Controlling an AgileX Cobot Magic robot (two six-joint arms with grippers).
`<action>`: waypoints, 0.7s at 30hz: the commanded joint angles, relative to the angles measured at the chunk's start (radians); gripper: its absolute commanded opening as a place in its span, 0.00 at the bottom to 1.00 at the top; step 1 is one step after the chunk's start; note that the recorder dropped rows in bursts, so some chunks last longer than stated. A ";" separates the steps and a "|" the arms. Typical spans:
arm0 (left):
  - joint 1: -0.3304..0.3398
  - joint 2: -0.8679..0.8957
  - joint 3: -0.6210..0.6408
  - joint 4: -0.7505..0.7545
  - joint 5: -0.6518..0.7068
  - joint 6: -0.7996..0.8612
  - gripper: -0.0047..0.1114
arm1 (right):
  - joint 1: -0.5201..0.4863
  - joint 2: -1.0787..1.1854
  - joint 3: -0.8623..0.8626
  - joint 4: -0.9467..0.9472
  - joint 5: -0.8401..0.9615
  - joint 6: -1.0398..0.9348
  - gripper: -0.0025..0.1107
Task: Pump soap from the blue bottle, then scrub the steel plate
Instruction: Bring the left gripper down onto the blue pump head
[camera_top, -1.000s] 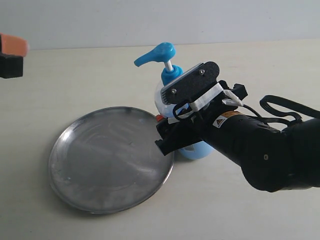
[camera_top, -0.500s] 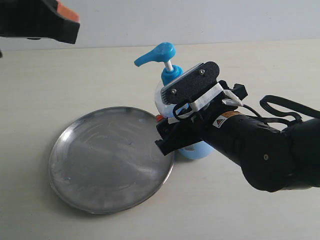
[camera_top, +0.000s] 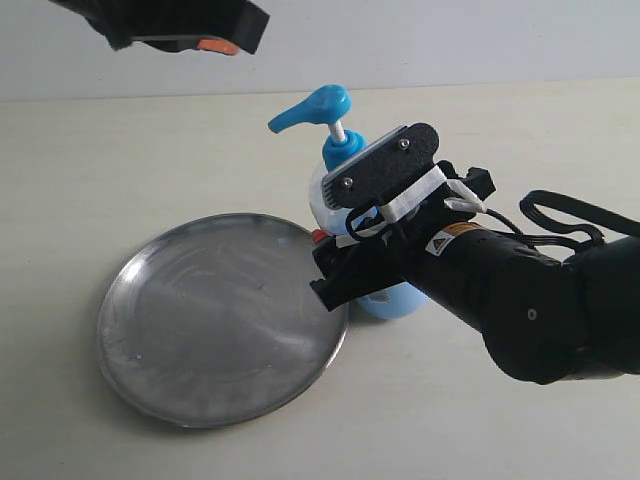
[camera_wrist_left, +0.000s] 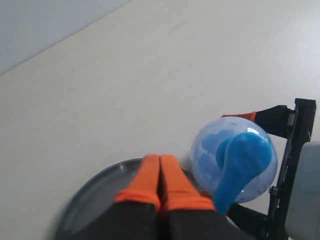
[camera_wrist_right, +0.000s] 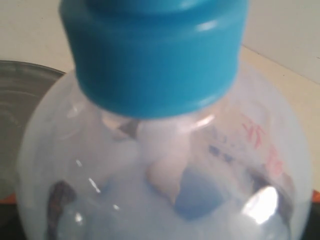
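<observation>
Bottle and plate positions, both arms noted

- blue bottle (camera_top: 342, 150) stands upright on the counter (camera_top: 150, 150), just beside the far right rim of the steel plate (camera_top: 215, 320); whether the base touches the rim I cannot tell
- pump head (camera_top: 315, 105) is raised, with the spout pointing out over the plate side
- right tool (camera_top: 330, 265) is closed around the bottle's body below the blue collar; the right wrist view shows the bottle (camera_wrist_right: 160, 150) filling the frame, with an orange pad sliver at each edge
- right arm (camera_top: 520, 300) covers most of the bottle's body from the exterior camera; only the pump, the collar, the clear upper left side of the body and a patch of light blue liquid (camera_top: 395, 300) at the base show
- left tool (camera_wrist_left: 160, 165) has its orange fingers (camera_wrist_left: 147, 182) pressed together with nothing between them
- in the exterior view the left tool sits at the top edge, well above the counter and to the left of the pump head, touching nothing
- from the left wrist camera the closed fingers lie over the plate's rim, just beside the bottle's spout
- plate lies flat, its surface dull and smeared with pale streaks; whether any of it is soap I cannot tell
- black cable (camera_top: 560, 215) loops off the right arm above the counter
- grey wall (camera_top: 450, 40) runs behind the counter
</observation>
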 joint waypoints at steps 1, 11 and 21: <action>-0.003 0.050 -0.056 -0.073 0.016 0.041 0.04 | 0.002 0.000 -0.005 -0.009 0.004 -0.007 0.02; -0.003 0.103 -0.103 -0.190 0.019 0.041 0.04 | 0.002 0.000 -0.005 -0.011 0.013 -0.007 0.02; -0.003 0.103 -0.103 -0.201 0.019 0.088 0.04 | 0.002 0.000 -0.005 -0.011 0.013 -0.007 0.02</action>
